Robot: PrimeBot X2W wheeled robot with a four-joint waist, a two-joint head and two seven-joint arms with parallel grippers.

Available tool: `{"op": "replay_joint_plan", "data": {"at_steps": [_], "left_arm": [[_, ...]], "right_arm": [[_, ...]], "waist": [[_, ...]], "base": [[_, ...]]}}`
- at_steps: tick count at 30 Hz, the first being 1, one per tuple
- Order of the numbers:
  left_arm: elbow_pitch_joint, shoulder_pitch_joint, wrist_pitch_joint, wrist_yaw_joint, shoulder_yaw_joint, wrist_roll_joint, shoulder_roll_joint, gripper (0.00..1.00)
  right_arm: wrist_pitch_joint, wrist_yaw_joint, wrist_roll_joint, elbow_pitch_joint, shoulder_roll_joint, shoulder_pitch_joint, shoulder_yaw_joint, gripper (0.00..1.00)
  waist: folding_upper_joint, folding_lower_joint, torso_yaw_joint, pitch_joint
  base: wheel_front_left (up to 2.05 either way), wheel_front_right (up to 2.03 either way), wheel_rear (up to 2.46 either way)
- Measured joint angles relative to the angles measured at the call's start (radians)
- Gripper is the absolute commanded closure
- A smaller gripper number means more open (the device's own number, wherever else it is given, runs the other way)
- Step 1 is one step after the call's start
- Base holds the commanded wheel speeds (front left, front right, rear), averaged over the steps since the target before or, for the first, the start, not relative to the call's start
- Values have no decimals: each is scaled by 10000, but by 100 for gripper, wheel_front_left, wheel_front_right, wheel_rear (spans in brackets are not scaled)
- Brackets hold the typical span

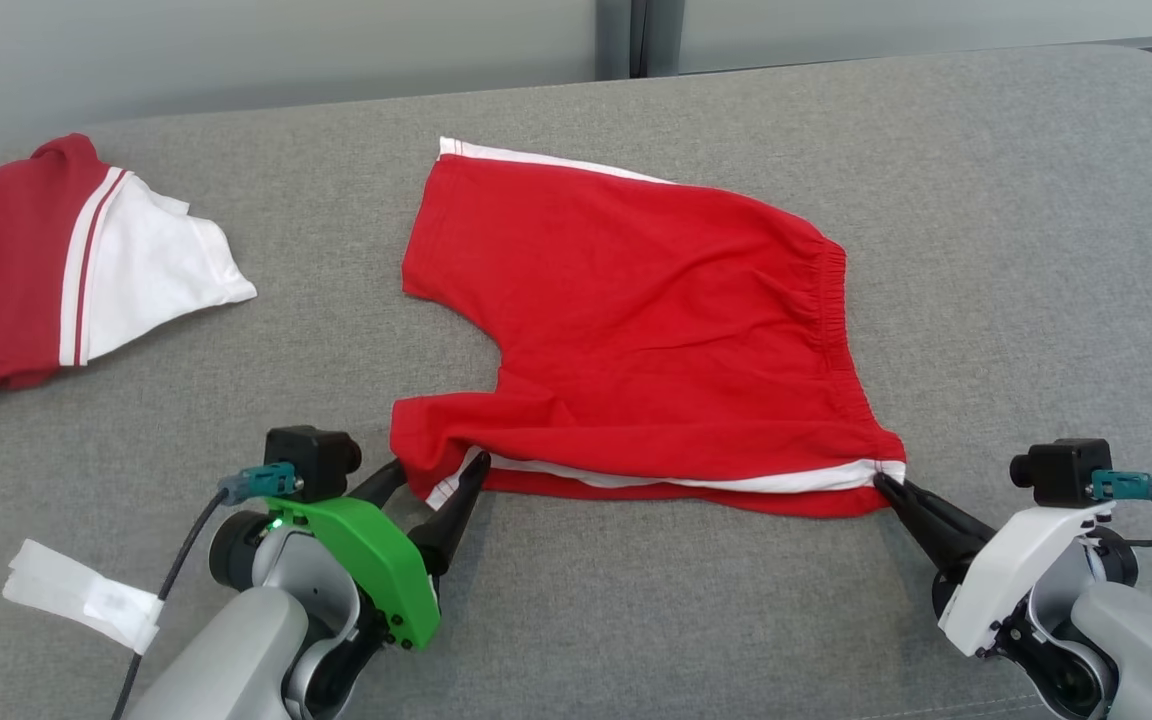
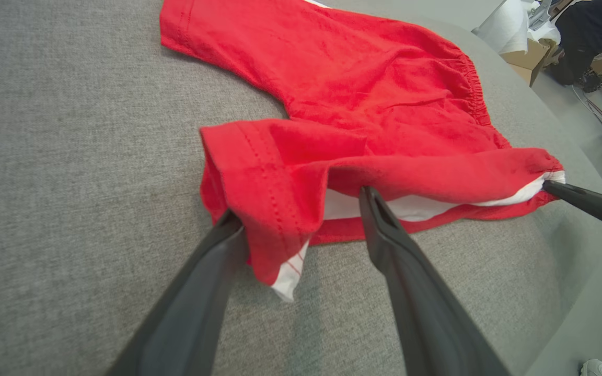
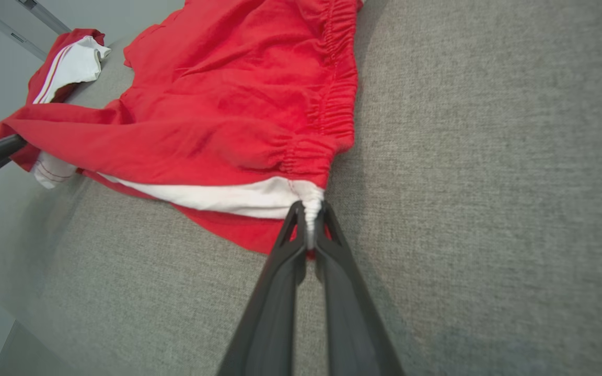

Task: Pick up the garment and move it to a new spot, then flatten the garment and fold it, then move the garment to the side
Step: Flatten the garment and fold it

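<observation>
- Now, nearest us at 7 o'clock in the head view, our left claw stands spread wide and grips nothing. The hem corner of the shorts lies loose between its fingers, draped against one of them.
- At 4 o'clock our right claw is pinched tight on the waistband corner, just where the white stripe ends.
- At 8 o'clock, well apart from the cloth, a strip of tape hangs on our left arm's cable.
- The shorts sit mid-table, waistband toward 3 o'clock and legs toward 9. The near edge is doubled, with the white stripe showing from under the red.
- Far off at 10 o'clock a red-and-white shirt lies crumpled, clear of our work.
- We judge the flattening unfinished, because the near leg curls over itself.
- First risk: with one corner held and the other free, a pull toward 3 or 4 o'clock would drag the shorts askew and bunch the near fold.
- Second risk: the left fingers straddle the hem, so drawing back carelessly could snag it and flip the leg.
- Third risk: closing the left claw here may catch only one layer, leaving the under layer creased.
</observation>
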Motion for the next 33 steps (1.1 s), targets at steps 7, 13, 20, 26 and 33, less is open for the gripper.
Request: {"op": "replay_joint_plan", "data": {"at_steps": [7, 13, 20, 26, 33], "left_arm": [[669, -62, -468, -203, -669, 872, 104, 0], [1076, -163, -880, -299, -1126, 1344, 67, 0], [1578, -190, -1383, -353, -1384, 1632, -180, 100], [1941, -234, -1845, -393, -1503, 1873, -188, 100], [1657, -235, -2138, -523, -1524, 1668, -161, 100]], "right_arm": [[-92, 0, 161, 38, 125, -185, 10, 100], [-165, 0, 236, 73, 142, -318, 75, 100], [-253, 0, 282, 136, 165, -428, 232, 100], [-337, 0, 445, 182, 180, -461, 253, 100], [-431, 0, 316, 270, 52, -506, 389, 100]], "waist": [[0, 0, -33, 69], [0, 0, -46, 99], [0, 0, -48, 104], [0, 0, -41, 52], [0, 0, 42, -79]], "base": [[0, 0, 0], [0, 0, 0], [0, 0, 0], [0, 0, 0], [0, 0, 0]]}}
